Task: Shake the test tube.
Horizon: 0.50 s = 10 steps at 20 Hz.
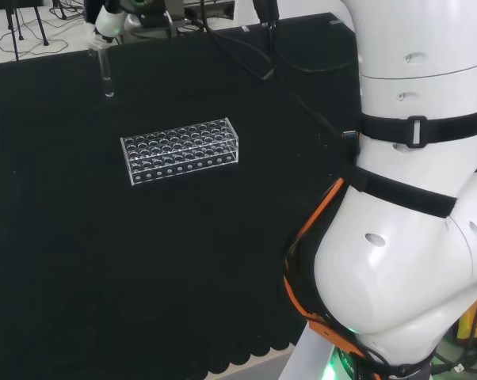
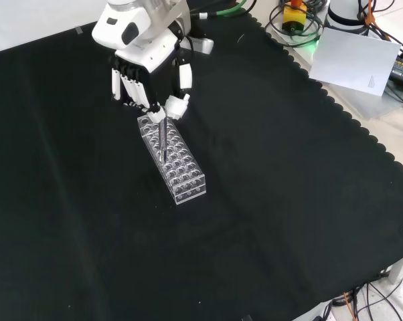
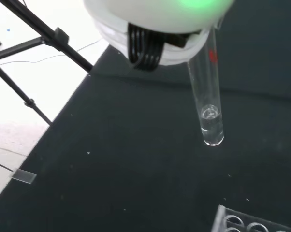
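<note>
A clear glass test tube (image 3: 207, 99) hangs upright from my hand (image 2: 148, 73), with a little clear liquid in its rounded bottom. The fingers and thumb are curled on its upper end. In the head view the hand (image 1: 106, 24) is at the far left of the cloth and the test tube (image 1: 107, 77) points down, above the cloth and beyond the clear plastic rack (image 1: 181, 150). In the front view the tube (image 2: 160, 134) overlaps the far end of the rack (image 2: 172, 159). A corner of the rack (image 3: 252, 223) shows in the wrist view.
The arm's big white links (image 1: 417, 206) stand at the right of the head view. A white sheet (image 2: 359, 60) and cables lie off the cloth's far right edge in the front view. Black tripod legs (image 3: 36, 43) stand beyond the cloth's edge in the wrist view.
</note>
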Tool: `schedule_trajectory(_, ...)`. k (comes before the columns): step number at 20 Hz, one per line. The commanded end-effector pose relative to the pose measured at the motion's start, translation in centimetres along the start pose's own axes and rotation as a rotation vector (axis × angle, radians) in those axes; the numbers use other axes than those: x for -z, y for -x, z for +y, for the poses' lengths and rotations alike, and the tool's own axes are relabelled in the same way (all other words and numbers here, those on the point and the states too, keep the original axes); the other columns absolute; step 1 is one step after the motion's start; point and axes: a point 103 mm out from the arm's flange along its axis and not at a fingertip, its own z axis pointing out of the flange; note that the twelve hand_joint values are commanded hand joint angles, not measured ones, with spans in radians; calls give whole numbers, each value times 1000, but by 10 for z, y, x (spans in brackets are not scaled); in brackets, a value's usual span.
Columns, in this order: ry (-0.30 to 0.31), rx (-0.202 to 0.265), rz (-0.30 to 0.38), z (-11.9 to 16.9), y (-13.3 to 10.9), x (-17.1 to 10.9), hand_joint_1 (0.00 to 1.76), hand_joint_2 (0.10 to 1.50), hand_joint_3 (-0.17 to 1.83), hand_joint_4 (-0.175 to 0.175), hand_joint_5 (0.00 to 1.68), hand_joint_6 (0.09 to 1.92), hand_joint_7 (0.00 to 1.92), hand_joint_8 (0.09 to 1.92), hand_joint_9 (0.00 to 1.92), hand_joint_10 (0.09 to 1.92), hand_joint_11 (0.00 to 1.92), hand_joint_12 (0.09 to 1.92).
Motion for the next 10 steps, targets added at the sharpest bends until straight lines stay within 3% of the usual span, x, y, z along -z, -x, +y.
schedule_trajectory(1,-14,-101,-32,-23,48,-2,1440,623,592,-175,1449,87,1484,556,1469,190,937,1157)
schedule_trajectory(10,-12,-258,-69,-68,126,5,1440,623,594,-175,1451,87,1484,556,1470,189,938,1156)
